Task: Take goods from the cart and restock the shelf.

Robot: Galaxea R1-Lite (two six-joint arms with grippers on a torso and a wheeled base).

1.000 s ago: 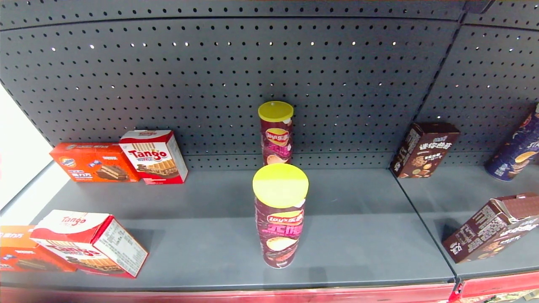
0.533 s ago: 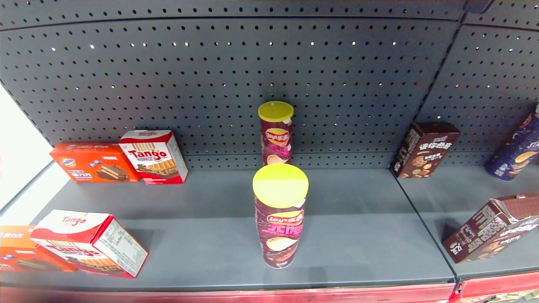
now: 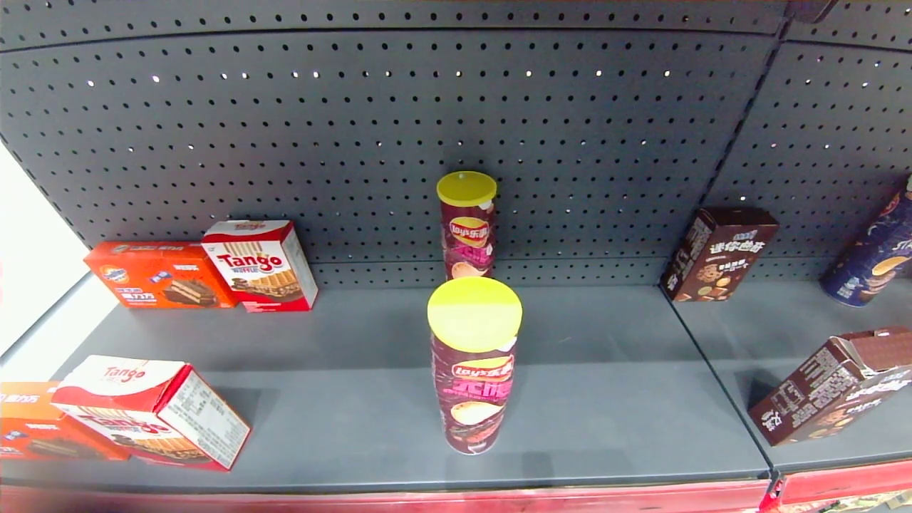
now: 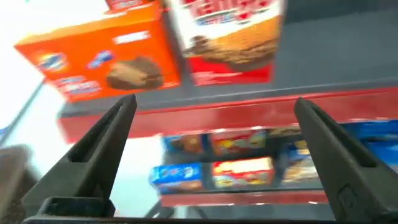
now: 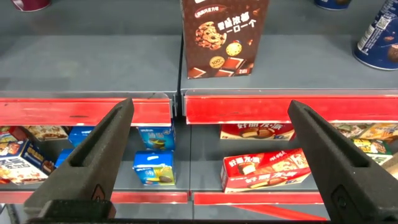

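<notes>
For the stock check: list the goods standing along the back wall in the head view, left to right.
orange cake box → red-and-white wafer box → rear chip can → brown cookie box → blue can

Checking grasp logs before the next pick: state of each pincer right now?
Left pincer: open, holding nothing.
Right pincer: open, holding nothing.

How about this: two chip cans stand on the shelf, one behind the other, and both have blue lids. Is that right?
Not quite: the lids are yellow, not blue. The head view shows the front can and the back can standing on the shelf, one behind the other, both with yellow lids.
</notes>
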